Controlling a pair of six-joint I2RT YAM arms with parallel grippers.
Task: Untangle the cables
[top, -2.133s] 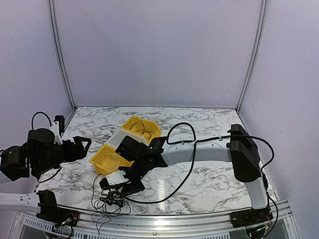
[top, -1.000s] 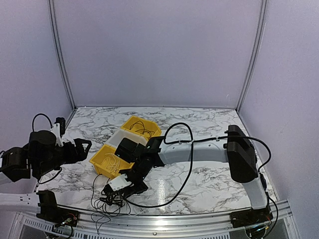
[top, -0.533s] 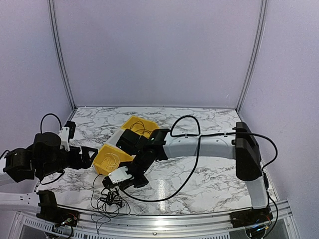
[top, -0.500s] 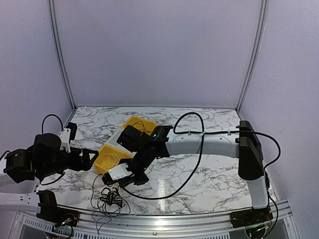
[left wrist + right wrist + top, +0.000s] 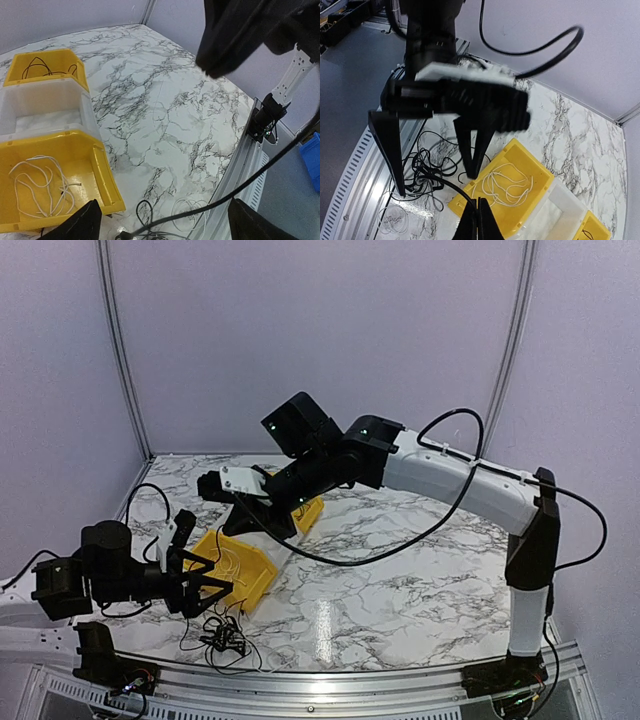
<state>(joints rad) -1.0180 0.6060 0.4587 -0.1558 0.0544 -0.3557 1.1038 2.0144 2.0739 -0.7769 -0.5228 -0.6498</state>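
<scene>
Black cord (image 5: 447,187) is pinched in the clenched right gripper (image 5: 477,216), held high above the table. The other cables (image 5: 222,638) sit bunched near the front edge, beside the yellow bin (image 5: 240,575); the left gripper (image 5: 434,182) hangs released over them, gripping nothing. Risk: unpinned knot lifts whole and tightens, or cord slips out.

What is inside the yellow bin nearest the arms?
Thin white cables lie loosely looped on the floor of the yellow bin. Nothing else shows inside, though its walls hide the floor's edges.
</scene>
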